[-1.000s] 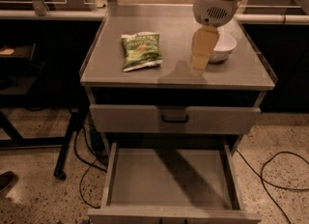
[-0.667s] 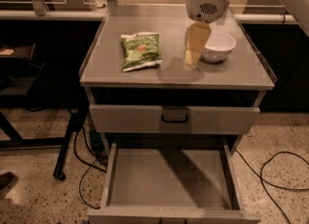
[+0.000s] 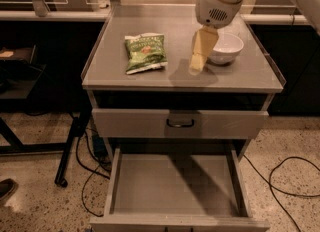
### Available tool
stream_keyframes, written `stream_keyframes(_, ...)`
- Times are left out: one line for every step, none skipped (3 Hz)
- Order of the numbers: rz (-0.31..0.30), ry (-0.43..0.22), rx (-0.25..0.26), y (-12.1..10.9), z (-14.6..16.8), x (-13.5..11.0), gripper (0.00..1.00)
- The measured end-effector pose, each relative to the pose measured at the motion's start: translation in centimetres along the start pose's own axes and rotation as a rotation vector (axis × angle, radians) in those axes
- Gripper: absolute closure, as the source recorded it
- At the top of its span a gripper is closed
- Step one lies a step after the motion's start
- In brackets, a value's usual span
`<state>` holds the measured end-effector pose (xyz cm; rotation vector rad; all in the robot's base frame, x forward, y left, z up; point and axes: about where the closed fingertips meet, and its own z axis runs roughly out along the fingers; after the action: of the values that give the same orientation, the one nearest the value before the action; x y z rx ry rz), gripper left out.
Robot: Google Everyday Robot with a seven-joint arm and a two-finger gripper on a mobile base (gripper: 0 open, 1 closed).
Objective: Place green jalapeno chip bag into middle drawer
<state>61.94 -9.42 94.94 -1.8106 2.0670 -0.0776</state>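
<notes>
- Since a second ago the gripper [image 3: 196, 67] has slid slightly left, away from the bowl [image 3: 226, 49]; the chip bag [image 3: 145, 52] has not moved.
- Low in the cabinet, the middle drawer [image 3: 170, 186] stands pulled out, its flat grey bottom bare.
- On the cabinet top [image 3: 240, 73], left of centre, the chip bag lies flat, well apart from the drawer below.
- Right of the bag, the gripper hangs tilted over the top, tips down; its fingers are wide open, pinching nothing.
- Just right of the gripper, the white bowl sits on the top; I cannot tell if they touch.
</notes>
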Motion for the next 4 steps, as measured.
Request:
stream_keyframes(-0.015,-0.073,-0.016,-1.4,2.2,-1.4,0.00)
stream_keyframes(-0.063,-0.134,-0.042,-4.6,5.3,-4.6,0.00)
stream_keyframes(-0.063,-0.134,-0.042,-4.6,5.4,-4.6,0.00)
stream_keyframes(-0.036,-0.130,-0.041,-6.0,7.0,-4.6,0.00)
